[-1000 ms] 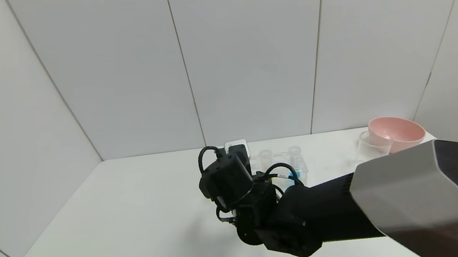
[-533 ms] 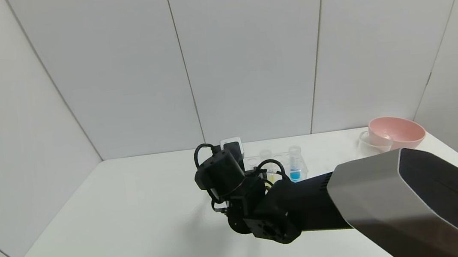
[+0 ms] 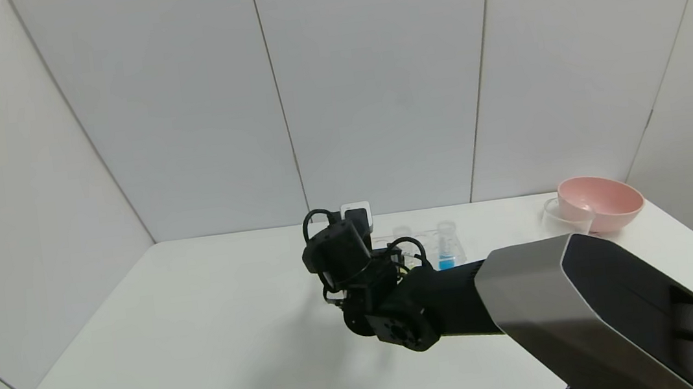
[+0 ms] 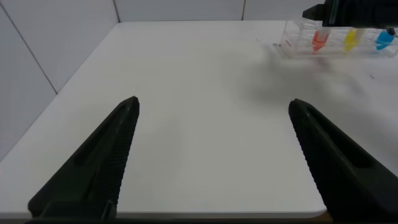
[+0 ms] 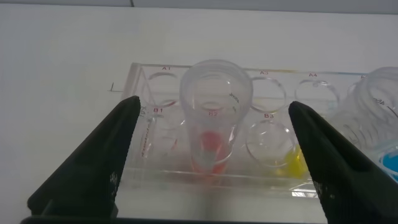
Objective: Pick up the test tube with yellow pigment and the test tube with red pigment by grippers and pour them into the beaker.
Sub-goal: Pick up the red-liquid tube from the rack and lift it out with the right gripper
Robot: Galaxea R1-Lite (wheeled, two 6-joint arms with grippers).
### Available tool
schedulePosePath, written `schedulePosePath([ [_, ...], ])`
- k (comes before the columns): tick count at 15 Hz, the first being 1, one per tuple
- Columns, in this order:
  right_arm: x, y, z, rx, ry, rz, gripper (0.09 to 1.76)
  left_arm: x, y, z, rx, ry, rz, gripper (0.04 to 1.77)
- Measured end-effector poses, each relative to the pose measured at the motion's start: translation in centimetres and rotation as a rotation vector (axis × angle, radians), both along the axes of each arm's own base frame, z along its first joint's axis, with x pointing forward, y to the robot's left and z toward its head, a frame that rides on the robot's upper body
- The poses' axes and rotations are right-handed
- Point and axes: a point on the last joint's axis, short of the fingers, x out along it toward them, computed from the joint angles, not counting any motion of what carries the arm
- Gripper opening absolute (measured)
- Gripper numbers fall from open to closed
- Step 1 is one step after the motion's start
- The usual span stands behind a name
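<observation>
Since a second ago the right arm has pushed farther out over the white table, its big grey forearm shell sliding toward the middle of the head view and its black wrist creeping up toward the clear tube rack in the middle of the frame. With the arm lower, the beaker by the pink bowl at the right edge of the table shows more plainly than before; the two look to be touching or just beside each other.

The right gripper hangs right over the rack, its two black fingers spread wide with nothing between them but air. In the right wrist view the test tube with red pigment stands upright in the rack squarely in the gap between those fingers, not touched by either. The test tube with yellow pigment sits two wells over, lower right of centre in that view, and the tube with blue liquid stands at the far right edge.

The left gripper waits well back over the near side of the table, fingers apart and holding nothing; from its view the rack shows small in the upper right corner, red, yellow and blue in a row.
</observation>
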Motion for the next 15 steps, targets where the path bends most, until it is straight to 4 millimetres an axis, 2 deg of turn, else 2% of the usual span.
schedulePosePath([
  [10,0.38,0.16,-0.28,-0.026,-0.010,0.008,1.71,0.00,0.00,0.00,0.000,0.000,0.000,1.72],
  [13,0.42,0.14,-0.34,-0.027,-0.009,0.007,1.24,0.00,0.00,0.00,0.000,0.000,0.000,1.72],
  [15,0.40,0.15,-0.36,-0.025,-0.008,0.006,0.98,0.00,0.00,0.00,0.000,0.000,0.000,1.72],
])
